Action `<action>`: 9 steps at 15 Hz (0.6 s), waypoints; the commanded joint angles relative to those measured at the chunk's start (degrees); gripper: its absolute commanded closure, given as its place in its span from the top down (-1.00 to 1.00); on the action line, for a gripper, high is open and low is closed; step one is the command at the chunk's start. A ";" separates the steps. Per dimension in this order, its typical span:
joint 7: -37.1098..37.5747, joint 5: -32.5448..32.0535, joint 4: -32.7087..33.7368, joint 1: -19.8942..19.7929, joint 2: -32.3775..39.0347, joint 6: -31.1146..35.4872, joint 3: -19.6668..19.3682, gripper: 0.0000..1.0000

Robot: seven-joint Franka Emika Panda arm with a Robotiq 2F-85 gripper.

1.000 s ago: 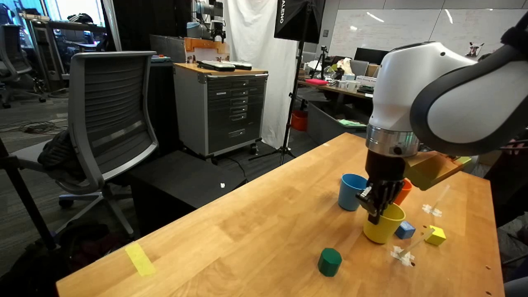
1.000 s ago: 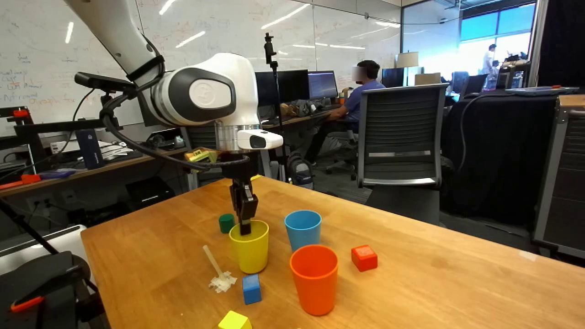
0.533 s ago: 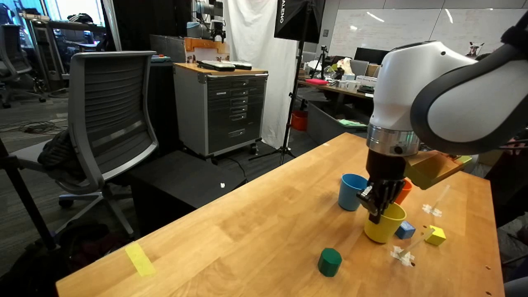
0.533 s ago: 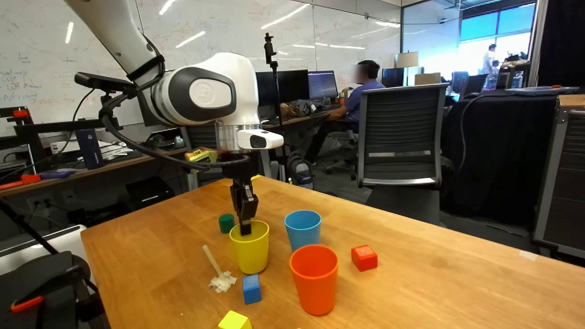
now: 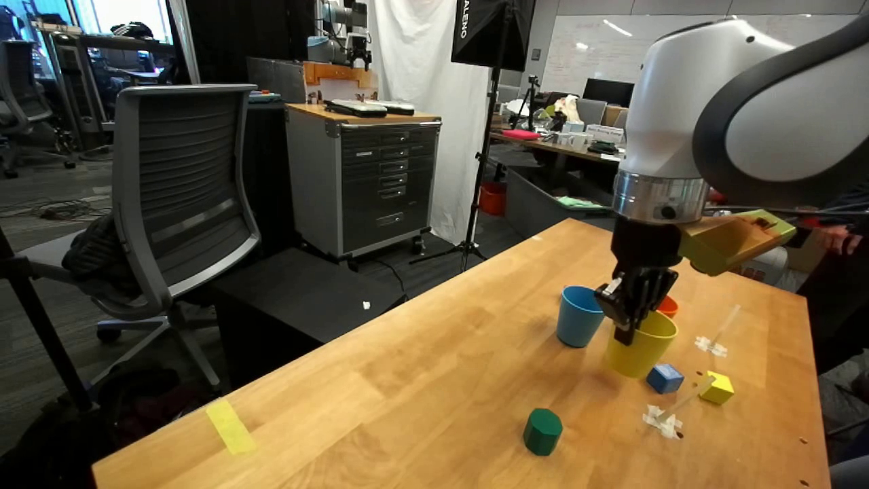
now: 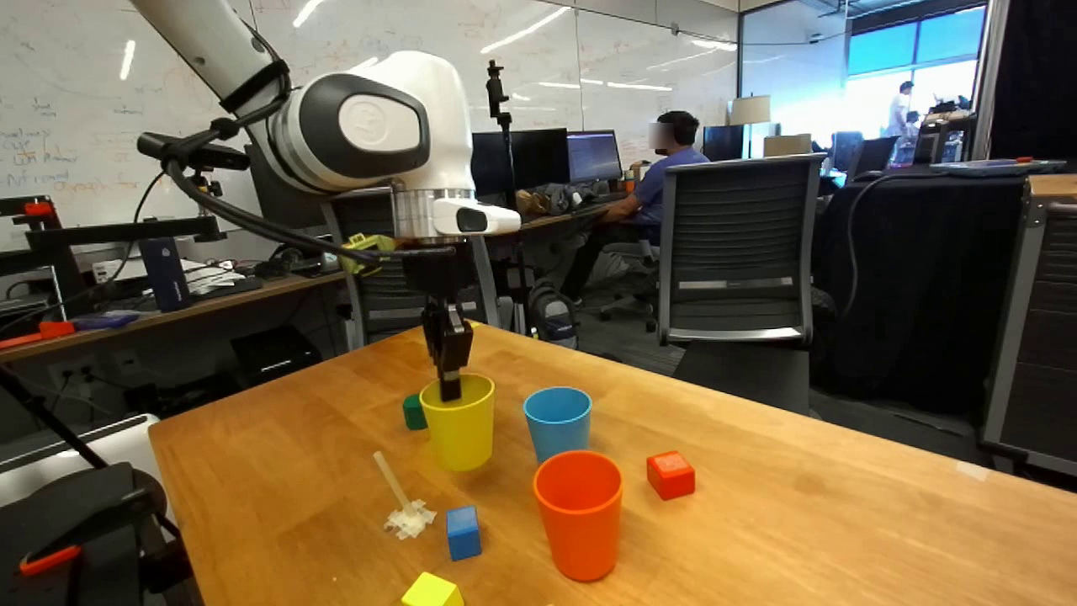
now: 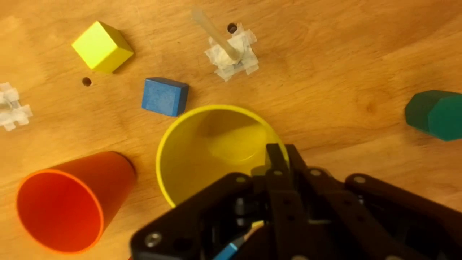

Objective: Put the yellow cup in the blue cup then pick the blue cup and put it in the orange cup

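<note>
Pinching the yellow cup [image 6: 459, 427], the Robotiq gripper [image 7: 283, 148] has the blue cup [image 6: 559, 425] toward the table edge [image 5: 421, 310] facing the toolchest [image 5: 370, 183].

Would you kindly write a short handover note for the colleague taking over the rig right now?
Tool: shut on the yellow cup at its rim, with the cup apparently just clear of the table.
Blue cup and orange cup: both standing upright on the table, close to each other.
Done: yellow cup grasped.
Left: put it in the blue cup, then pick up the blue cup and put that in the orange cup.
</note>
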 commanded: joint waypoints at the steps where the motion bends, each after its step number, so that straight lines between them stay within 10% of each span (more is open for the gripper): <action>1: 0.79 -1.22 -1.36 0.17 -7.13 -4.40 0.06 -0.96; 9: 2.65 1.62 6.15 -1.65 -10.09 -11.36 0.72 -0.97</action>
